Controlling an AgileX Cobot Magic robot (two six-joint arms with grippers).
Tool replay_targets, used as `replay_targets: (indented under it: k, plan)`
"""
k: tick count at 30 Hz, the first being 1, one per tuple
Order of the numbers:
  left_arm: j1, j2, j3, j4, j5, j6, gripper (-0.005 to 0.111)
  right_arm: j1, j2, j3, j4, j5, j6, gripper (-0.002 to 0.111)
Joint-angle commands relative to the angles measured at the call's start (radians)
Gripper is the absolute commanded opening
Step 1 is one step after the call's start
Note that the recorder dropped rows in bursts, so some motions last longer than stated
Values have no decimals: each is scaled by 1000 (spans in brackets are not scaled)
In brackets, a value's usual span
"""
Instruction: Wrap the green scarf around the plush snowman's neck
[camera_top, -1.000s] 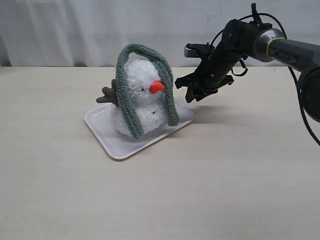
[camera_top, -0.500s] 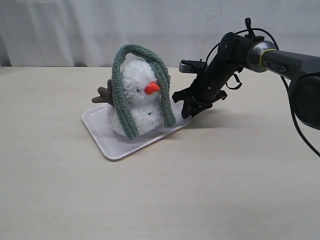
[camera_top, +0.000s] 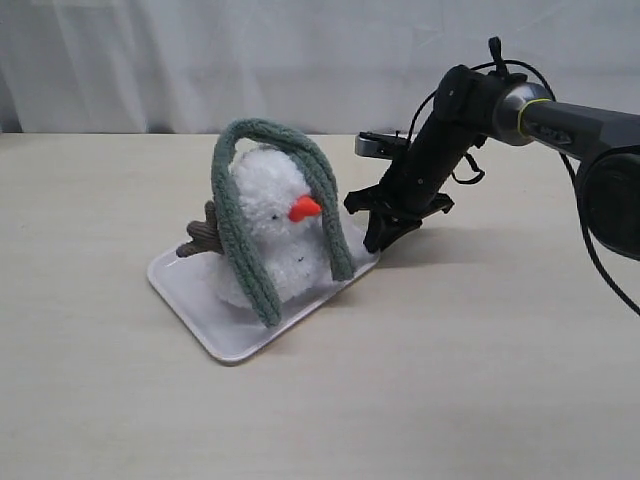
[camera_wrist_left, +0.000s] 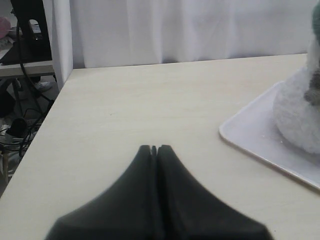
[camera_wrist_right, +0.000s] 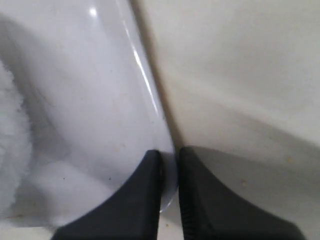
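The green scarf (camera_top: 238, 235) arches over the plush snowman's (camera_top: 268, 200) head, not yet round the neck. Both ends hang down its front toward the white tray (camera_top: 190, 298) it stands on, mid-table.

At the snowman's 3 o'clock, your right gripper (camera_top: 377, 242) is pinched narrow on the tray's rim, 1 jaw inside and 1 outside. That suggests you're repositioning the tray: drag it slowly and flat so the snowman doesn't topple or shed the scarf.

Your left gripper (camera_wrist_left: 155, 148) is closed on nothing, apart from the tray. The table (camera_top: 450, 380) lies bare from 4 through 8 o'clock; a curtain (camera_top: 150, 60) backs 12.
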Motion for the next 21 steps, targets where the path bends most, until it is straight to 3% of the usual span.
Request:
replay_targets:
  k: [1, 17, 21]
  plan:
    - [-6, -2, 2, 1, -11, 0, 0, -1, 6, 2, -13, 8, 33, 4]
    - [-6, -2, 2, 1, -11, 0, 0, -6, -83, 160, -72, -37, 114, 4]
    - [-6, -2, 2, 1, -11, 0, 0, -6, -142, 273, -74, -162, 138, 4]
